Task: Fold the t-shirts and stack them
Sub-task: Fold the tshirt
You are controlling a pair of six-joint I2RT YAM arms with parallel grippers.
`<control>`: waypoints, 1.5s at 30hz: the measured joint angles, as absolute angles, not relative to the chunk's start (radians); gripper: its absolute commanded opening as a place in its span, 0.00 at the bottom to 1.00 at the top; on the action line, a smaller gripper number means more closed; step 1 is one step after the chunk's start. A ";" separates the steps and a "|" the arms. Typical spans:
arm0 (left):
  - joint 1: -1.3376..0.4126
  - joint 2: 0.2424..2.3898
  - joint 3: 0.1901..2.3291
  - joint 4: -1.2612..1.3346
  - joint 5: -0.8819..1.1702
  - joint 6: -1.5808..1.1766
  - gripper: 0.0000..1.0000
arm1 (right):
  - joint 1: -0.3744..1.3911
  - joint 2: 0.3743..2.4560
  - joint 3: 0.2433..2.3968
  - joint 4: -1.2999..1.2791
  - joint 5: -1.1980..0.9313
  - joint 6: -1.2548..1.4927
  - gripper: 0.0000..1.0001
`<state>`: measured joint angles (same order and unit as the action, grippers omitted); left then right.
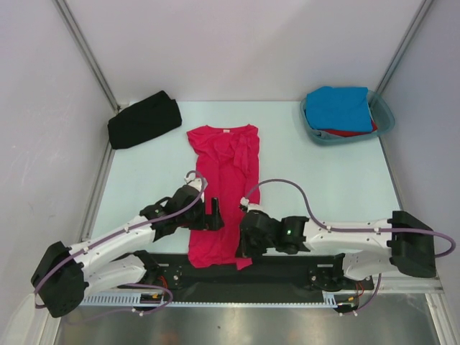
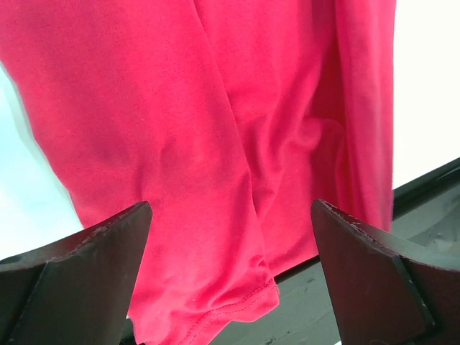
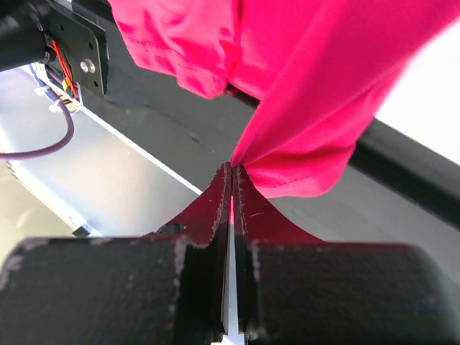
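Folding is best begun with both hem corners gripped — the pink shirt [image 1: 223, 165], laid in the middle with hem over the near edge, is pinched at its right corner by the right gripper [image 3: 231, 169]; the left gripper [image 2: 231, 208] is spread above it.

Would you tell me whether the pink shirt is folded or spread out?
Partly folded: the pink shirt lies as a long narrow strip, one sleeve turned inward.

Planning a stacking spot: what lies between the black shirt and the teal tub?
The collar end of the crimson-pink shirt, otherwise bare table; the top view shows it.
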<state>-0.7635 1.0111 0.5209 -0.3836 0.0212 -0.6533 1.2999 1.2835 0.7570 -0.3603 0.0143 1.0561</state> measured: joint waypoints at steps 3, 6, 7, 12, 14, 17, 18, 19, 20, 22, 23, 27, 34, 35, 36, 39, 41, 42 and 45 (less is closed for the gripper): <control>-0.764 0.999 0.519 -0.385 0.019 -0.653 1.00 | 1.302 1.337 0.797 -0.352 0.007 1.033 0.00; -0.764 0.994 0.519 -0.385 0.018 -0.654 1.00 | 1.309 1.380 0.832 -0.347 -0.009 1.009 0.00; -0.764 0.994 0.519 -0.385 0.018 -0.654 1.00 | 1.312 1.395 0.842 -0.342 -0.015 1.002 0.00; -0.764 0.994 0.518 -0.385 0.004 -0.654 1.00 | 1.327 1.454 0.871 -0.315 -0.052 0.973 0.00; -0.764 0.994 0.518 -0.384 0.001 -0.654 1.00 | 1.330 1.488 0.884 -0.310 -0.067 0.966 0.00; -0.764 0.995 0.518 -0.384 -0.001 -0.654 1.00 | 1.332 1.541 0.896 -0.307 -0.083 0.963 0.00; -0.764 0.995 0.518 -0.384 -0.001 -0.654 1.00 | 1.331 1.560 0.897 -0.307 -0.090 0.963 0.19; -0.764 0.995 0.518 -0.384 -0.001 -0.655 1.00 | 1.331 1.575 0.897 -0.308 -0.093 0.968 0.25; -0.764 0.997 0.518 -0.384 -0.001 -0.654 1.00 | 1.332 1.591 0.899 -0.310 -0.093 0.963 0.28; -0.764 1.003 0.518 -0.384 -0.001 -0.654 1.00 | 1.332 1.612 0.902 -0.321 -0.089 0.964 0.36; -0.764 1.007 0.518 -0.384 -0.001 -0.654 1.00 | 1.332 1.616 0.907 -0.344 -0.076 0.967 0.45; -0.764 1.008 0.518 -0.385 -0.016 -0.654 1.00 | 1.351 1.577 0.953 -0.492 0.083 0.999 0.66; -0.764 0.962 0.526 -0.436 -0.109 -0.657 1.00 | 1.279 1.130 0.916 -0.675 0.342 1.058 0.71; -0.764 0.950 0.526 -0.445 -0.126 -0.664 1.00 | 1.235 1.045 0.871 -0.661 0.347 1.058 0.71; -0.764 0.937 0.526 -0.456 -0.138 -0.669 1.00 | 1.186 0.968 0.816 -0.651 0.351 1.060 0.71; -0.764 0.907 0.524 -0.482 -0.171 -0.695 1.00 | 1.091 0.823 0.669 -0.643 0.329 1.064 0.71; -0.764 0.890 0.517 -0.493 -0.190 -0.714 1.00 | 1.045 0.796 0.608 -0.639 0.301 1.058 0.71; -0.764 0.884 0.516 -0.498 -0.198 -0.719 1.00 | 1.020 0.795 0.586 -0.636 0.289 1.048 0.71; -0.764 0.881 0.512 -0.495 -0.207 -0.726 1.00 | 0.911 0.828 0.563 -0.594 0.233 0.991 0.70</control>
<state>-0.7635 0.8806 0.5121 -0.4946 -0.2073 -0.7261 0.9112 0.8280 0.5629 -0.5941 0.2333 0.9909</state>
